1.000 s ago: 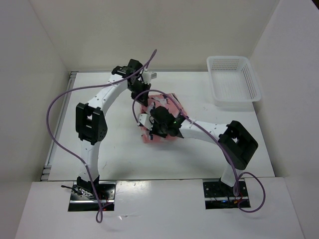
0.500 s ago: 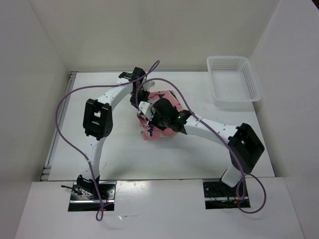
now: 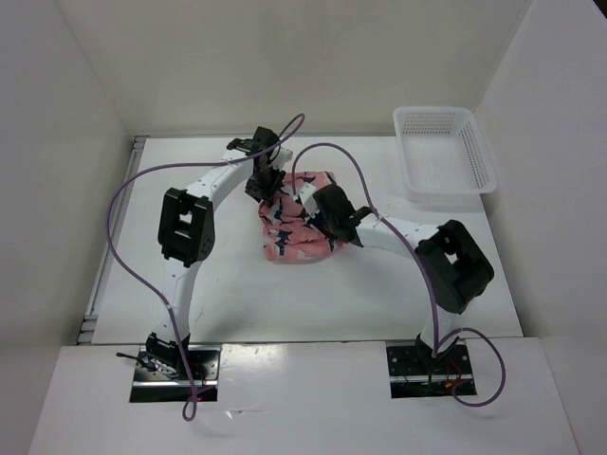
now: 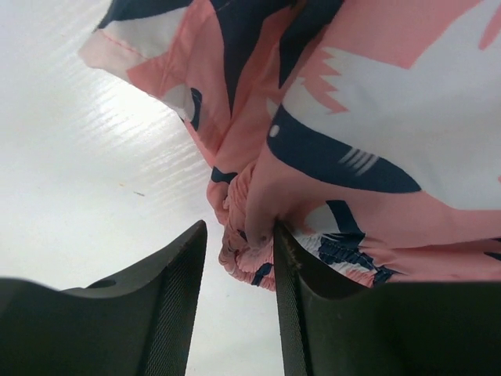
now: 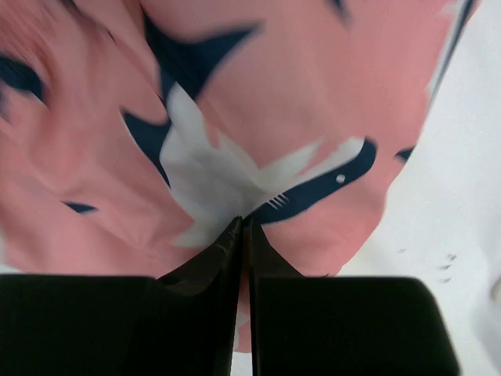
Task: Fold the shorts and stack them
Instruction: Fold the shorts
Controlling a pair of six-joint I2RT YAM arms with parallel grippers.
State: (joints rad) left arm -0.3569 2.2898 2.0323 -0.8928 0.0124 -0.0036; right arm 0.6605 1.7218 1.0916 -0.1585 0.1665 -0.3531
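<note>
Salmon-pink shorts [image 3: 296, 223] lie bunched mid-worktop [image 3: 218, 275], left of the white basket [image 3: 444, 152]. My left jaws stand partly open at their far-left edge, a fold of cloth against one finger [image 4: 305, 313]. My right jaws are almost closed, tips on the fabric; I cannot tell whether they pinch any.

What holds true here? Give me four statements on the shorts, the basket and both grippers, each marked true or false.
1. The shorts lie in the white mesh basket. False: they lie on the table, with the basket apart at the far right.
2. The left gripper has its jaws apart. True.
3. The right gripper is wide open. False: its fingers are nearly together.
4. Both grippers are at the shorts. True.
</note>
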